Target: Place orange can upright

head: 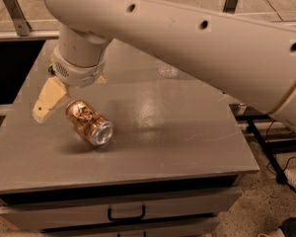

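Observation:
The orange can [89, 123] lies on its side on the grey table [177, 132], left of the middle, its silver end facing the front right. My gripper [47, 102] hangs low over the table, just behind and above the can's far end. I cannot tell whether it touches the can. The big white arm [187, 38] crosses the top of the view and hides the back of the table.
The base of a clear water bottle [167, 72] shows just under the arm at the back. The table's front edge has a drawer with a black handle [126, 214]. Cables lie on the floor at the right [278, 147].

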Tool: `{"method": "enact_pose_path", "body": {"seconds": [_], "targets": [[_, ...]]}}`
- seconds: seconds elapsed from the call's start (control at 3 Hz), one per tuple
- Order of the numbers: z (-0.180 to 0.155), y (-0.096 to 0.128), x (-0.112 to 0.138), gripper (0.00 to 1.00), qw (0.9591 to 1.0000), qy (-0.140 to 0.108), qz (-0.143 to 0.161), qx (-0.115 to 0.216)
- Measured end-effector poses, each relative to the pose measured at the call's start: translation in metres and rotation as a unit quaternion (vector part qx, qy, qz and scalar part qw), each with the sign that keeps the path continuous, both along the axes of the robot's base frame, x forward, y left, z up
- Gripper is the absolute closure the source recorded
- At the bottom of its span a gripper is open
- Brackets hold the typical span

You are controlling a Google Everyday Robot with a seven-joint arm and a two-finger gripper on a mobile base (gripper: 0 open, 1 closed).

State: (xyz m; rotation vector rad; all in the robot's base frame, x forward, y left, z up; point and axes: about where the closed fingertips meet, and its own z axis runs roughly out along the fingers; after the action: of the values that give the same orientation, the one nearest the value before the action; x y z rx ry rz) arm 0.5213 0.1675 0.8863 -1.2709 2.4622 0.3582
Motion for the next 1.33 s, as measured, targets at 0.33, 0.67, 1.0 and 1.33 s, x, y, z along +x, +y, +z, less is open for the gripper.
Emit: {"method": "enact_pose_path", "body": {"seconds": [0.33,0.67,1.0,1.33], "targets": [[-0.028,0.007,0.001,0.00,0.9984,0.022,-0.049,-0.015],[-0.048,0.006,-0.001,0.18,0.9957,0.040,-0.079,-0.027],[-0.049,0.005,0.001,0.42,0.9948,0.034,-0.094,-0.021],[-0.028,0.002,0.009,0.65,0.9956,0.000,-0.093,0.003]]}}
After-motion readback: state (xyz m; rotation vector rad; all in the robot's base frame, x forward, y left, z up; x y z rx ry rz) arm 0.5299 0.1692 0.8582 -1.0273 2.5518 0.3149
